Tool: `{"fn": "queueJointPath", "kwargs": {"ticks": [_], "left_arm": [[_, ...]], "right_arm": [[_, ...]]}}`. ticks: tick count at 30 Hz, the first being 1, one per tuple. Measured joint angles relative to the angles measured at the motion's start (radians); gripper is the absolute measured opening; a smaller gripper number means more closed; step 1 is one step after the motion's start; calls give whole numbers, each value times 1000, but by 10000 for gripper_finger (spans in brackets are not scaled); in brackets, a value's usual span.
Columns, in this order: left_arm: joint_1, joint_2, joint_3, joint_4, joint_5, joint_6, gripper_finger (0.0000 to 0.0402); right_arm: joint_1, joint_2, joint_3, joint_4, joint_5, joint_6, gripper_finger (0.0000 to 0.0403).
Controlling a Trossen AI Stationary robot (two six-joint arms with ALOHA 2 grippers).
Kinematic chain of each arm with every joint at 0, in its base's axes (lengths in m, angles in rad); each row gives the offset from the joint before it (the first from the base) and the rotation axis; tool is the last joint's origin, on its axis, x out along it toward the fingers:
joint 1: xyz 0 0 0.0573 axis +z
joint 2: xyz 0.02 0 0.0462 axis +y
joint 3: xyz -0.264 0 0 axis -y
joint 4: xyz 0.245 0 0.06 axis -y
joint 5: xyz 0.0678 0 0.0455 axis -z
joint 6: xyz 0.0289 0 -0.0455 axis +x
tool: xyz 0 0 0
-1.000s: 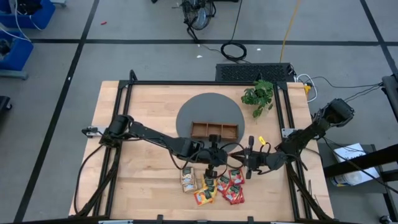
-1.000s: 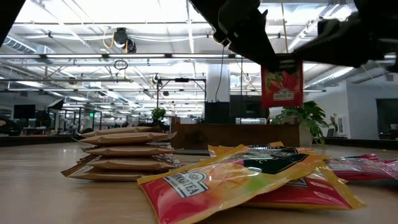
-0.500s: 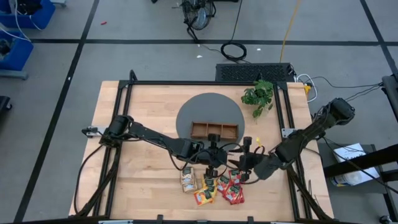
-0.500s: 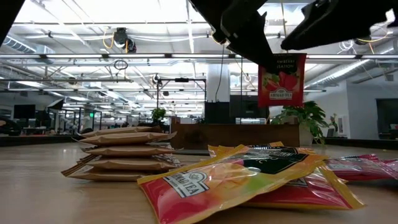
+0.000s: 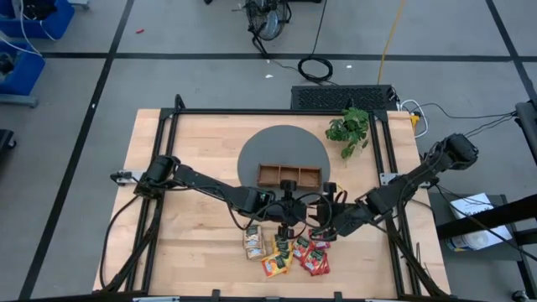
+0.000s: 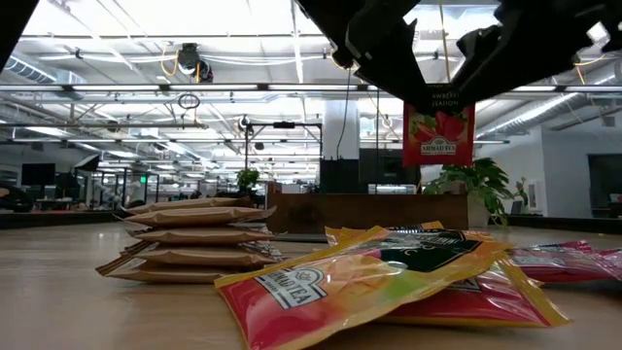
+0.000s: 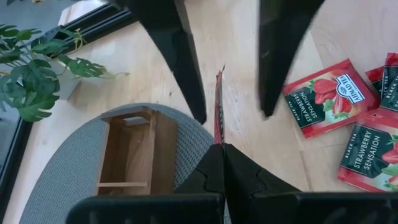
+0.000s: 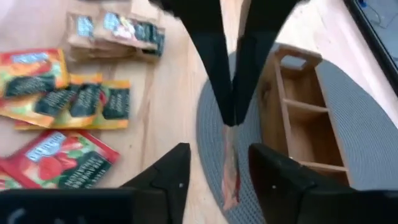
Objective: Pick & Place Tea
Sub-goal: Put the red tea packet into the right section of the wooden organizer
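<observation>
While clamped shut on its top edge, the left gripper [image 6: 394, 73] hangs a red square strawberry tea sachet [image 6: 439, 124] above the table. The right gripper [image 8: 214, 163] straddles it with jaws apart, near the brown wooden three-compartment tray [image 7: 134, 152].

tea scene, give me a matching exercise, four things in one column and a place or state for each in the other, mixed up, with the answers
Things:
1. red sachet
2. wooden tray
3. beige sachets
4. plant

Places or states:
A. stacked in a pile on the bare tabletop
B. standing at the table's far right corner
C. hanging in the air, pinched by the shut left gripper, with the right gripper open around it
D. sitting on the round grey mat

Pairs: 1-C, 2-D, 3-A, 4-B
</observation>
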Motion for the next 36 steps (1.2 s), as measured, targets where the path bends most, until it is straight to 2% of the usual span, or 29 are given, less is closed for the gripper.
{"fn": "queueJointPath", "kwargs": {"ticks": [6, 8, 15, 20, 23, 26, 30, 33, 36], "left_arm": [[2, 0, 0, -3, 0, 0, 0], [2, 0, 0, -3, 0, 0, 0], [2, 0, -1, -9, 2, 6, 9], [-8, -5, -1, -23, -3, 22, 59], [-25, -26, -1, -55, -40, 54, 94], [-53, -77, -1, -187, -99, 31, 124], [-95, -157, -8, -466, -117, -137, 142], [-147, -262, -120, -448, -178, -185, 130], [-183, -397, -320, -251, -167, -192, 93]], "right_arm": [[-10, 9, 0, 23, -4, -50, 24], [-17, 7, 0, 33, -42, -64, 8], [-31, 7, 0, 27, -72, -46, 2], [-31, 7, 0, 2, -71, -32, 1], [-32, 7, 0, -33, -44, -9, 1], [-33, 7, 0, -47, -22, -1, 1], [-36, -3, -1, -76, -22, -2, 0], [-54, -33, -1, -79, -21, -29, 0], [-82, -91, -1, -80, -23, -66, 0]]}}
